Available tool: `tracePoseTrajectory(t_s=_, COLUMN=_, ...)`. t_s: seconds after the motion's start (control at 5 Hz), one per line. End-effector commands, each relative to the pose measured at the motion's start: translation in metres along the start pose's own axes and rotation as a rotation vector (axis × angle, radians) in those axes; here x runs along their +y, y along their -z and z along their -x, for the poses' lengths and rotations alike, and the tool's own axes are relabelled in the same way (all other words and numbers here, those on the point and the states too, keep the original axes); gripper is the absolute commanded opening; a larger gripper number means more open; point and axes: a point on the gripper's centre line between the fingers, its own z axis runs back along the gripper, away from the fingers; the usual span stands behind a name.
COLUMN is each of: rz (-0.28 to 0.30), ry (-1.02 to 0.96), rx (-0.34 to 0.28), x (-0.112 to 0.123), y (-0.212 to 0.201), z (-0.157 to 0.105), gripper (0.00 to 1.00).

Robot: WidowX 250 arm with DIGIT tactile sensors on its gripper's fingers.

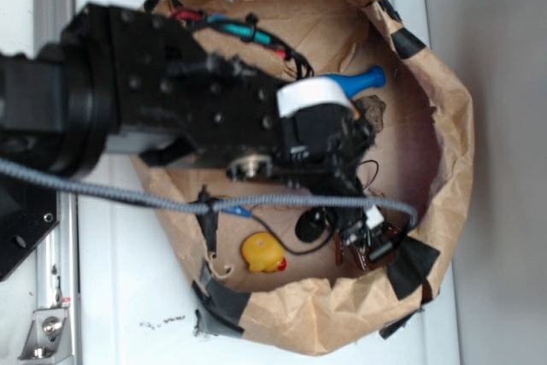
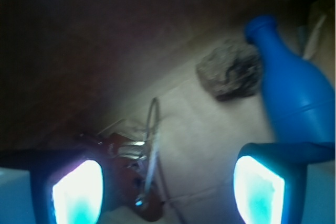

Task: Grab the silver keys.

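Note:
The silver keys (image 2: 137,149) lie on the brown paper floor, on a thin wire ring (image 2: 153,124) that stands up from them, among reddish-brown pieces. In the wrist view they sit just inside my left fingertip (image 2: 79,192). My gripper (image 2: 168,192) is open, nothing is between its fingers, and it hovers low over the paper. From the exterior view the gripper (image 1: 363,158) is inside the paper bowl, and the keys (image 1: 369,237) lie below it in the picture, close to the bowl's wall.
A blue bottle (image 2: 294,93) lies beside my right finger. A grey rock (image 2: 231,69) sits ahead. A yellow rubber duck (image 1: 263,254) and a black disc (image 1: 309,228) lie lower left. The taped paper wall (image 1: 444,185) rings everything.

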Motion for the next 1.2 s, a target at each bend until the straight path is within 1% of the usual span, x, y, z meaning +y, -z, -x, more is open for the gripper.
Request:
tracePoseTrajectory(t_s=0.0, rz=0.059, ry=-0.001, rx=-0.047, x=-0.019, y=0.007, z=-0.007, gripper=1.0)
tracePoseTrajectory(t_s=0.2, rz=0.077, ry=0.001, rx=-0.051, x=-0.021, y=0.01, z=-0.007, gripper=1.0)
tracePoseTrajectory(t_s=0.4, rz=0.085, ry=-0.018, rx=-0.047, x=-0.018, y=0.008, z=-0.006, gripper=0.0)
tracePoseTrajectory(t_s=1.0, rz=0.076, ry=-0.034, rx=-0.09, x=-0.008, y=0.013, z=0.004, gripper=0.0)
